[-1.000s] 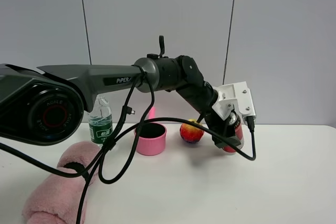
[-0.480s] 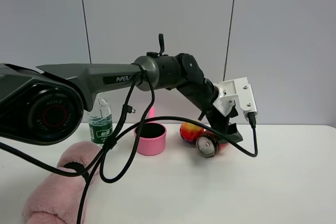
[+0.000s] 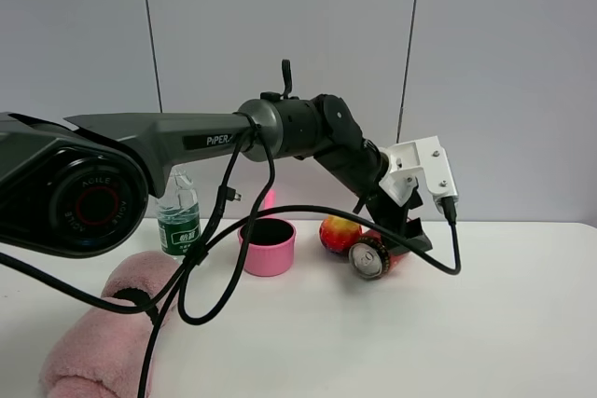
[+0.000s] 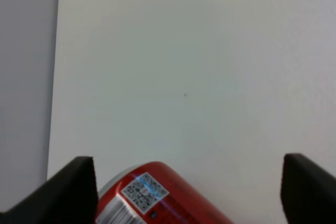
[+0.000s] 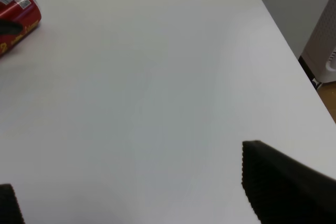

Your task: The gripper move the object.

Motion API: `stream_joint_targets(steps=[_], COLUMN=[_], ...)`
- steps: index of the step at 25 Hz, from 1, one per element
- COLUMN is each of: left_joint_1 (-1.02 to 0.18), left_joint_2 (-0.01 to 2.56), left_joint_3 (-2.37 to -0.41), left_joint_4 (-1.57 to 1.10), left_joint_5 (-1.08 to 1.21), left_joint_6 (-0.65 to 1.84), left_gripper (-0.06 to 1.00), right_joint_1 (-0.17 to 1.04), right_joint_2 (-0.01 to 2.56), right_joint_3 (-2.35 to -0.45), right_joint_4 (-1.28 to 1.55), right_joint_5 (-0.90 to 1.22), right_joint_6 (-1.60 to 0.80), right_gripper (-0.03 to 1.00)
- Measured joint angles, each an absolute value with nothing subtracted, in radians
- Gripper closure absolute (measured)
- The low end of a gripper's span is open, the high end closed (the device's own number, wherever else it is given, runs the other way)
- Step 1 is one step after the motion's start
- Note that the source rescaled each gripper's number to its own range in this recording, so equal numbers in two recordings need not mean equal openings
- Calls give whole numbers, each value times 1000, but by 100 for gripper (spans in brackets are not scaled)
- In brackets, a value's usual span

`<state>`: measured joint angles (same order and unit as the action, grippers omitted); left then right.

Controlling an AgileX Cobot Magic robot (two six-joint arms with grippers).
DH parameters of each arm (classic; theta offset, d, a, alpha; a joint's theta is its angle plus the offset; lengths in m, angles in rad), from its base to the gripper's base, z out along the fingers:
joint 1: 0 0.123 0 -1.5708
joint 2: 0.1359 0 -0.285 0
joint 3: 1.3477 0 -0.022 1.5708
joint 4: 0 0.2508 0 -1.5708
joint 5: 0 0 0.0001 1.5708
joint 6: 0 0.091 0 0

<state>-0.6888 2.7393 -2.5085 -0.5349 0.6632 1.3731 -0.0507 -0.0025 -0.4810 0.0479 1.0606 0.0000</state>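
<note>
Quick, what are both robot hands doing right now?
Left gripper: jaws open, red can lying below them, not gripped.
Right gripper: jaws open, holding nothing.

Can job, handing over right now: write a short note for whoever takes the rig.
Left hand: open, jaws wide, low over the can; nothing held.
Right hand: open, empty, over bare table, away from the job.
Can: on its side on the table, silver top toward the high camera, close by the ball, right of the cup.
Done: can rests on the table, not gripped.
Left: probably regrasp it, if it should not lie here; the goal spot cannot be told.
</note>
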Motion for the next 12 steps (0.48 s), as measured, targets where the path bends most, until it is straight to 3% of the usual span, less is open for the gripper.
stream_joint_targets(steps=[12], left_joint_1=[-689], left_joint_2=[2739], left_joint_3=[-2508], left_joint_4=[-535], left_joint_5=[664], left_joint_6=[1362], left_gripper=[57], right_joint_1=[-51], right_joint_2=[-2], right_joint_3=[-481], right_joint_4=[48], right_joint_5=[1061], right_joint_6=[0], right_gripper=[-3])
